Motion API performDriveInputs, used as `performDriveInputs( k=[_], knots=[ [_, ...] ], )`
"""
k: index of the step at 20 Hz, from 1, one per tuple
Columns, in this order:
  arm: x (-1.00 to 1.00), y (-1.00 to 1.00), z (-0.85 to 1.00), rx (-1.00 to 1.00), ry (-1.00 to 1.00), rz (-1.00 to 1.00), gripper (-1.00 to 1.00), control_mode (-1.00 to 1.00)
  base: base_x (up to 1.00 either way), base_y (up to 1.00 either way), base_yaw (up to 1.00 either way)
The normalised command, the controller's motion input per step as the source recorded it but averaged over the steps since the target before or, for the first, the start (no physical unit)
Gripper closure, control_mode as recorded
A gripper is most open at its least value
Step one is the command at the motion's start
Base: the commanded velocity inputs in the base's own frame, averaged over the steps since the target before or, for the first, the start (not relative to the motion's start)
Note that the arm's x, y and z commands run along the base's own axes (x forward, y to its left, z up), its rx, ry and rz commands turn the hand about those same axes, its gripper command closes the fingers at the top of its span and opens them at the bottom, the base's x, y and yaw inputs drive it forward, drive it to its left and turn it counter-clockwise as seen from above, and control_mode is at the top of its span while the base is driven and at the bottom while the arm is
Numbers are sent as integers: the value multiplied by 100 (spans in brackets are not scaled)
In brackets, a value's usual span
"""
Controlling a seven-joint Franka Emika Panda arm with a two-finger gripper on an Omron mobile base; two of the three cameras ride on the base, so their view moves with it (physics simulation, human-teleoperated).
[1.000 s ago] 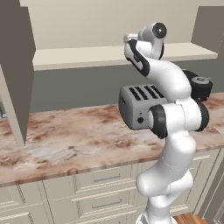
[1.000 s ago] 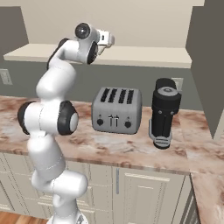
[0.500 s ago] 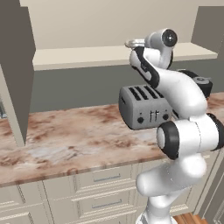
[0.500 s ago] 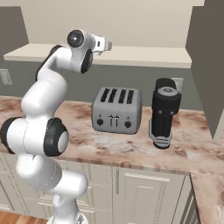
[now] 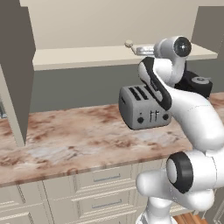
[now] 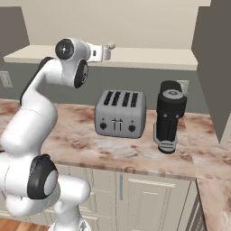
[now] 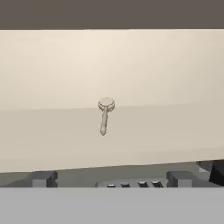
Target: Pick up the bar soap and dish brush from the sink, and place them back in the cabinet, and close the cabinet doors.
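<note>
Now, brush: the dish brush lies flat on the cabinet shelf, round head toward the back wall, handle pointing at the front edge; nothing touches it.
Why it lies there: my judgement is that it is already put away, since the shelf is where the task wants it and it rests free of the fingers.
Gripper: the gripper sits level with the shelf, just off its front edge, jaws spread wide and holding nothing.
Why so placed: likely a hand that has let go and has room to draw back without nudging the handle.
Brush from the sides: in the left base view a small cream knob shows on the shelf at its back edge; in the right base view the same knob peeks just past the hand.
Below: the toaster stands on the marble counter, and a dark grinder-like appliance beside it near the right end.
Soap: the bar soap cannot be found on the visible stretch of shelf; whether it is further along I cannot tell.
Sink: lies off the pictures, so its contents are unknown.
Doors: one edge-on panel at the left of the left base view and another at the right of the right base view look like open doors; handles are not made out.
Cut off: the shelf ends run beyond the hand view.
Left to do: doors, and perhaps the soap.
</note>
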Motion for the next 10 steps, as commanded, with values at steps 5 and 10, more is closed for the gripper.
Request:
performDriveInputs(
  k=[5,10],
  knots=[
    [-95,-7,1,-1,7,0,-100,-100,0,0,0],
    [-86,-3,8,0,14,0,-100,-100,0,0,0]
  ],
)
